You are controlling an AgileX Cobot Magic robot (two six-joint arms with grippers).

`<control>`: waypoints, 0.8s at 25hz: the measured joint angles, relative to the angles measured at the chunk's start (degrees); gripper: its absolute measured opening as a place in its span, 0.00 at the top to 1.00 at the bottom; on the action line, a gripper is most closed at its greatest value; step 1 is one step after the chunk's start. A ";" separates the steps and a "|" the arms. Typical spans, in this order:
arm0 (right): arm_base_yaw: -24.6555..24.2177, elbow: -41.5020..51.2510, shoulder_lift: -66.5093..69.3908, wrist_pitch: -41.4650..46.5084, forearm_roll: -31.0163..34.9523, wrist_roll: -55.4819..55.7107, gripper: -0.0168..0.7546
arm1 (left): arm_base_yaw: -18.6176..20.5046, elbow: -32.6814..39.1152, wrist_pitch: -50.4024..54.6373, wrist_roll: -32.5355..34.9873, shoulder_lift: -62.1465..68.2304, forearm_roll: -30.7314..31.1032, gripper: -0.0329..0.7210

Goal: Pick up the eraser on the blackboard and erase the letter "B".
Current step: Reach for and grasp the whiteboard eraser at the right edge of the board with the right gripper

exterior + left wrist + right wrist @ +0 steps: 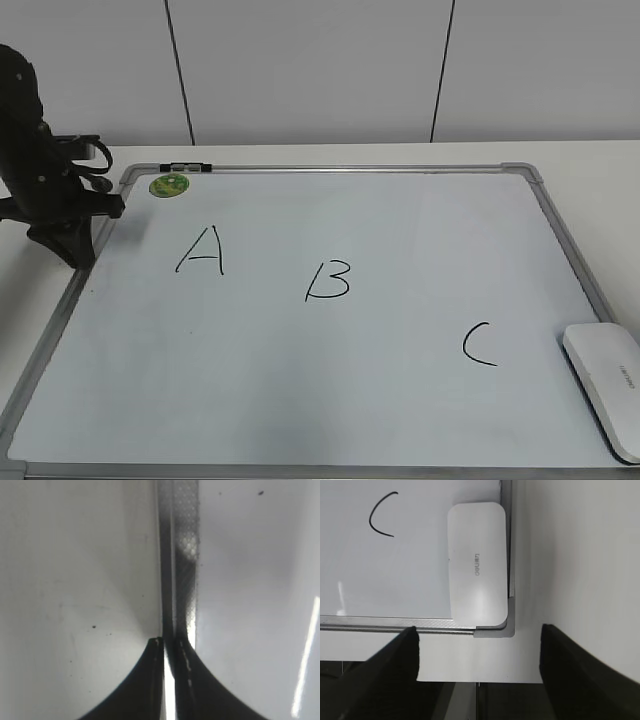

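The desk is carrying the blackboard, which is lying flat and filling most of the exterior view; its near edge and near left corner are running off the bottom of that picture. The board's silver-grey frame is bearing a small black and white clip-like piece on its far rail, too small to make out. Within the frame, the white surface is showing three black hand-drawn letters: the "A" toward the left, the letter "B" near the middle, and the "C" toward the right. A round green sticker is sitting in the far left corner.

The eraser is lying on the board's right side, just beside the "C" and against the frame, with its right side cut off by the picture's edge. In the right wrist view the eraser is showing whole, white face up with small grey print, its end resting at the grey corner cap.

The left arm is standing over the board's left frame, partly cut off. The left claw is pointing down at the frame, its fingers nearly together with only a thin slit between them. The right claw is hanging over the bare desk beyond the corner, its fingers spread wide apart and holding nothing.
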 joint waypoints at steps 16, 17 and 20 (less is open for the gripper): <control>0.00 -1.00 24.58 -6.42 3.35 -2.35 0.11 | 0.00 0.00 0.00 0.00 0.00 -0.11 0.91; 0.00 -1.00 25.44 -6.85 3.35 -2.35 0.11 | 0.00 0.00 0.00 0.00 0.00 -0.10 0.91; 0.00 -1.00 27.31 -8.48 3.35 -2.35 0.11 | 0.00 0.00 0.00 0.00 0.00 -0.10 0.91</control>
